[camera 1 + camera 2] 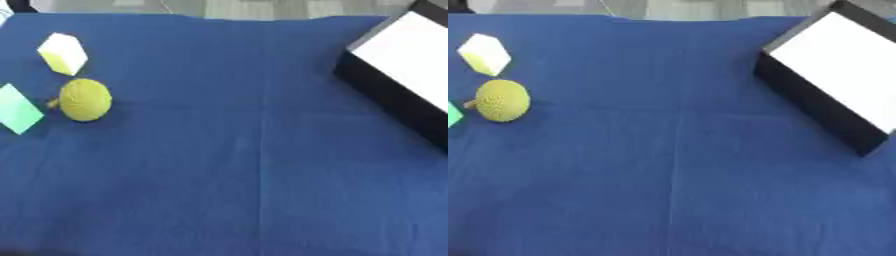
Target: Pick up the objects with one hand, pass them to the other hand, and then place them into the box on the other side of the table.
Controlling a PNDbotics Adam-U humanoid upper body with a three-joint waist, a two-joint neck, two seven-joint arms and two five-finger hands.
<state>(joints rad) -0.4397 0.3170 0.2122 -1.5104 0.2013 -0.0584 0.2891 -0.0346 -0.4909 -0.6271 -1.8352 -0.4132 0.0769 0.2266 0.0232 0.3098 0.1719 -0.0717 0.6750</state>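
Three objects lie at the left of the blue cloth. A pale yellow block with a white top [63, 53] sits farthest back. In front of it rests a round, bumpy yellow-green fruit [85, 99] with a short stem on its left. A light green block [17, 108] lies at the left edge, partly cut off. The black box with a white inside [833, 60] stands at the right, turned at an angle. Neither hand shows in either view.
The blue cloth [262, 175] covers the whole table, with a crease running down its middle. A strip of grey floor shows beyond the far edge.
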